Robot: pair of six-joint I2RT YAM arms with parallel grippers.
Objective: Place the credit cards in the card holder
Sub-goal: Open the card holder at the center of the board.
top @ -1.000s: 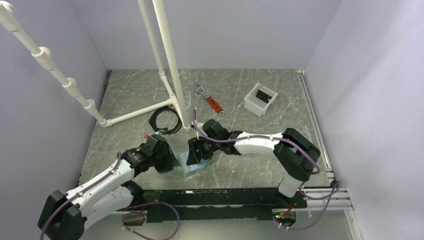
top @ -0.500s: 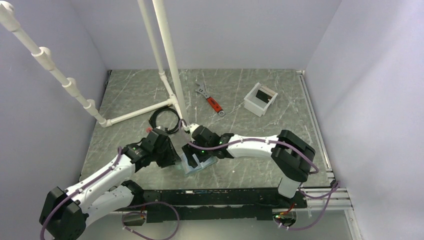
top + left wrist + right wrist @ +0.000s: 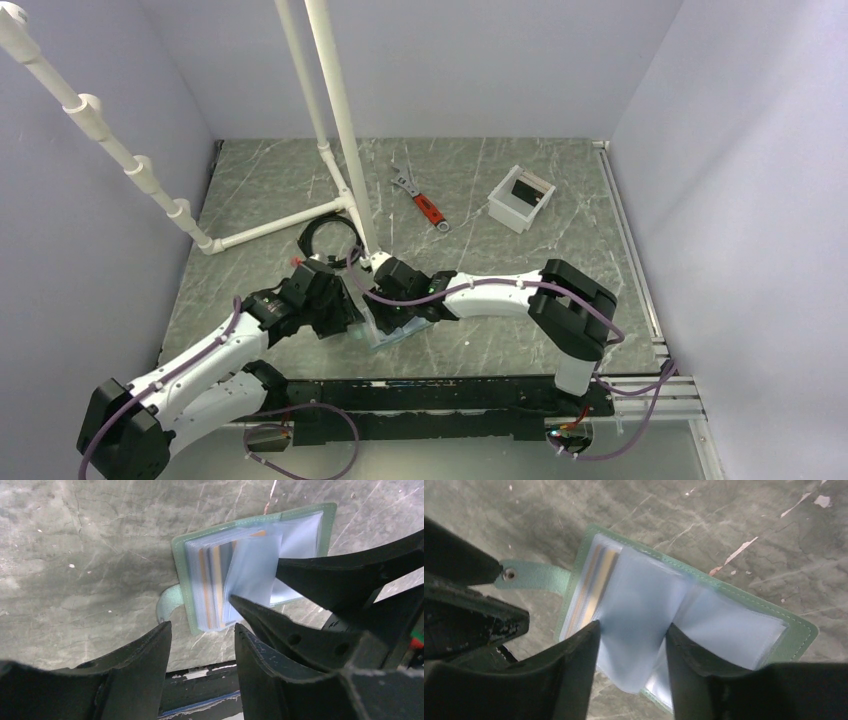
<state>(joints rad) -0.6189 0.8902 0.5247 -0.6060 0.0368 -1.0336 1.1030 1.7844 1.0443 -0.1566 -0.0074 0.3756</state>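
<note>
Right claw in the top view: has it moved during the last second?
Yes. The right claw shifted left. It was to the right of the foot of the upright white pipe, and now it sits almost straight below it in the view.

Grey table (image 3: 260, 190) — card holder (image 3: 210, 587), wrench (image 3: 420, 200), tub (image 3: 505, 212), cable (image 3: 328, 238)

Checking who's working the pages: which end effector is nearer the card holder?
Right. The right end effector is over the open card holder, straddling a clear sleeve; the left end effector sits just off it, beside the strap.

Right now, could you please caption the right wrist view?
Right gripper open around a raised clear sleeve of the open mint-green card holder.
</note>
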